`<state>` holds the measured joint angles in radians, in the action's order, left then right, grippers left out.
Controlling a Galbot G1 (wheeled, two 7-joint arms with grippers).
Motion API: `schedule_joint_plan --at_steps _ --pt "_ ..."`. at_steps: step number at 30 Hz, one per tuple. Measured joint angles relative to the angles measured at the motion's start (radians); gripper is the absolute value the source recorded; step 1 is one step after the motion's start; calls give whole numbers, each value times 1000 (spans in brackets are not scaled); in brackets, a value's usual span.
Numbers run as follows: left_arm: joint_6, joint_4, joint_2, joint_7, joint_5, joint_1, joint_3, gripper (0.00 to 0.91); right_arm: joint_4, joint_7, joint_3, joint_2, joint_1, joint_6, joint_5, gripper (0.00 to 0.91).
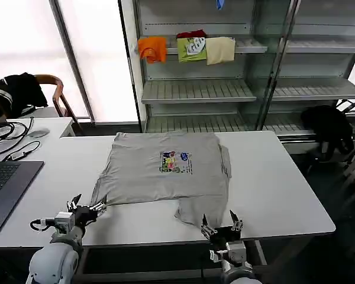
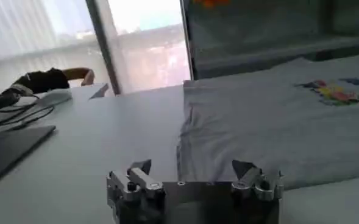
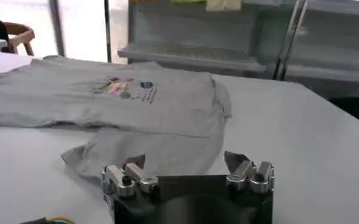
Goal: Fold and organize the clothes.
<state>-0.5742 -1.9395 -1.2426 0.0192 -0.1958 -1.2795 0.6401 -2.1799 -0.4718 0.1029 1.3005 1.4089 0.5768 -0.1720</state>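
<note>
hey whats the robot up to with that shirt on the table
A two-armed robot is working on a grey T-shirt spread on the white table, print side up. The left gripper sits open at the shirt's left sleeve corner, and the right gripper sits open at the near edge by a flap of cloth. Neither holds the cloth yet, and the shirt looks partly folded.

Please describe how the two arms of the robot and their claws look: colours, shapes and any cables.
Both arms are pale grey and rounded. The left claw and right claw have silver metal knuckles, dark pointed fingertips and a black base plate. A black cable loops beside the left wrist.
</note>
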Motion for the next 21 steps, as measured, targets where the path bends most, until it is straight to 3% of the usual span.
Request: schedule_joint_plan --at_steps 14,15,16,17,18,19,20,21 --pt "-2 30 13 -9 -35 -1 3 907 24 -12 -22 15 3 1 2 907" --pt "-2 32 13 -10 -36 0 3 887 26 -12 -23 16 3 1 1 907" --pt "-2 34 13 -11 -37 0 3 665 28 -13 -24 17 3 1 -1 877" --pt "-2 36 14 -12 -39 -1 3 524 30 -14 -24 19 3 1 -2 776" --pt "-2 38 14 -13 -42 -2 2 222 31 -15 -24 20 3 1 -3 453" --pt "-2 41 14 -13 -43 -3 1 222 33 -17 -23 22 3 1 -5 453" --pt "-2 42 14 -13 -44 -4 1 20 35 -18 -22 22 3 1 -8 40" --pt "-1 43 15 -13 -45 -5 1 20 36 -20 -22 22 3 0 -10 0"
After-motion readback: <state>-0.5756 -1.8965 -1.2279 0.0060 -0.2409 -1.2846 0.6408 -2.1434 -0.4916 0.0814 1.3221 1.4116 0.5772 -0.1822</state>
